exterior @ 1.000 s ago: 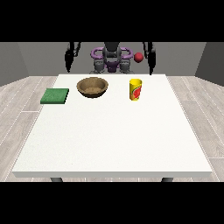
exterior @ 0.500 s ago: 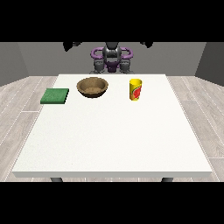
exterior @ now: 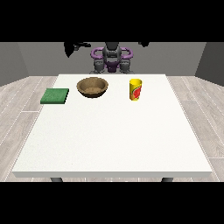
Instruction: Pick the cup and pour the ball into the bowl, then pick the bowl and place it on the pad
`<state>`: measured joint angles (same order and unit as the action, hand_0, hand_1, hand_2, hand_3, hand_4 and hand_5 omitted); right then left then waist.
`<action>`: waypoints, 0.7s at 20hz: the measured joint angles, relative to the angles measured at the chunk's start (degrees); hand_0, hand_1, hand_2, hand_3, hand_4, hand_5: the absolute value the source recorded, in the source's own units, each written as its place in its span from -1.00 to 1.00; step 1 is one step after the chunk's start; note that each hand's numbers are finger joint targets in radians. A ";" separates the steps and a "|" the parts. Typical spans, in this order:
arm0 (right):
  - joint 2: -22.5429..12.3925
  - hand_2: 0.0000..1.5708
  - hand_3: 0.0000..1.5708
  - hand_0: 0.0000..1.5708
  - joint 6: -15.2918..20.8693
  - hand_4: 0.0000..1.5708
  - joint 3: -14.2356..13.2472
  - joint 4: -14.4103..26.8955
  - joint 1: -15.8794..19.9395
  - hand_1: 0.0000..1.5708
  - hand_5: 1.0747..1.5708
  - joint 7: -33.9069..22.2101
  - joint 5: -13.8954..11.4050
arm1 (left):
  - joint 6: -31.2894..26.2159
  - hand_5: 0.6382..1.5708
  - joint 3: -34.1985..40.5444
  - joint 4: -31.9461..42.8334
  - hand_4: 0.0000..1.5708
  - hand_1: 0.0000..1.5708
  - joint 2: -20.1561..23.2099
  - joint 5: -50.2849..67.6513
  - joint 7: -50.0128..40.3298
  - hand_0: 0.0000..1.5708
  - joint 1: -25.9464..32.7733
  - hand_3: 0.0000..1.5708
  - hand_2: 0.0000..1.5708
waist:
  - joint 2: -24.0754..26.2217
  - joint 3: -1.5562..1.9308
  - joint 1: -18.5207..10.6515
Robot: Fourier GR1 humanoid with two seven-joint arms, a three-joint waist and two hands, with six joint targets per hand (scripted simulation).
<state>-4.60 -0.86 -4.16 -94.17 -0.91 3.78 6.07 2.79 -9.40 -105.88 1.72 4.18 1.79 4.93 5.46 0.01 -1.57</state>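
A yellow cup [exterior: 136, 89] with a red label stands upright on the white table [exterior: 113, 140], right of centre at the back. Left of it sits a brown wooden bowl [exterior: 92, 87]. A flat green pad [exterior: 55, 96] lies at the table's left edge. No ball shows anywhere; the cup's inside is hidden. Both arms are raised high behind the table, far from all objects. The hand at the view's left [exterior: 70, 49] is a dark shape beside the head. Of the hand at the view's right [exterior: 143, 43] only a scrap shows at the upper edge.
The robot's purple and grey torso [exterior: 112, 59] stands behind the table's far edge. A wide bare stretch of table lies between the objects and the near edge. Grey plank floor surrounds the table.
Both arms have swung up from beside the torso to head height. A small red ball seen beside the hand at the view's right one second ago is no longer visible.
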 measured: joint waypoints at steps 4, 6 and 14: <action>-0.80 -1.00 -1.00 -1.00 -1.50 -1.00 -0.70 2.15 4.42 -1.00 0.97 2.20 0.72 | 0.04 0.46 3.35 3.86 -1.00 -1.00 1.02 -0.98 2.93 -1.00 -6.26 -1.00 -1.00 | -6.62 0.00 1.23; -1.15 -1.00 -1.00 -1.00 -2.27 -1.00 -1.14 3.81 6.14 -1.00 0.97 4.05 0.89 | 0.20 0.38 5.17 6.02 -1.00 -1.00 1.89 -1.61 3.83 -1.00 -9.48 -1.00 -1.00 | -9.39 0.00 1.86; -4.29 -1.00 -1.00 -1.00 -5.98 -1.00 -4.21 10.57 11.48 -1.00 0.96 11.11 1.75 | -0.65 0.31 12.61 18.76 -1.00 -1.00 5.57 -2.19 11.70 -1.00 -18.69 -1.00 -1.00 | -16.74 -0.01 4.04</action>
<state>-8.89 -6.84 -8.37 -83.61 10.57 14.89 7.82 2.13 3.21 -87.12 7.30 1.99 13.49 -13.76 -11.28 0.00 2.48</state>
